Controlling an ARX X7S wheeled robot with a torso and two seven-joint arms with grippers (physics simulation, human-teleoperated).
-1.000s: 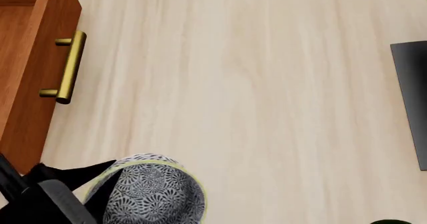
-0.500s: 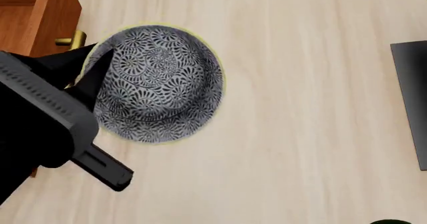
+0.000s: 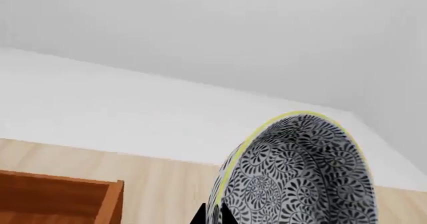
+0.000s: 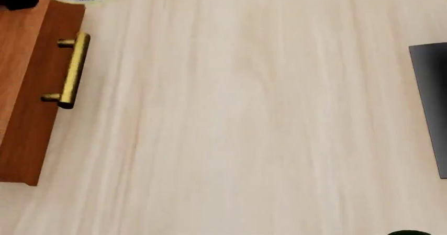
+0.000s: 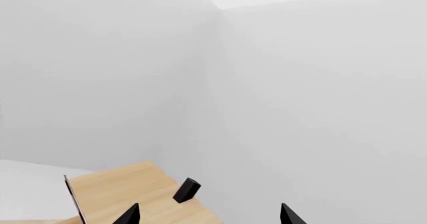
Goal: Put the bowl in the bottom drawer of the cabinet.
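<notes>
No legible text, label, brand, number or sign appears in any view. The bowl (image 3: pixel 300 179) bears only a repeating blue-and-white floral pattern with a yellowish rim, without lettering. The drawer front (image 4: pixel 31 114) and its brass handle (image 4: pixel 70 70) are unmarked, as are the pale wooden tabletop (image 4: pixel 265 120) and the white walls (image 5: pixel 300 94).

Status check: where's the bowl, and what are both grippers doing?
Left gripper shut on the bowl, carried above the cabinet edge. Right gripper open, empty. Not in the drawer yet. No obstruction seen.
</notes>
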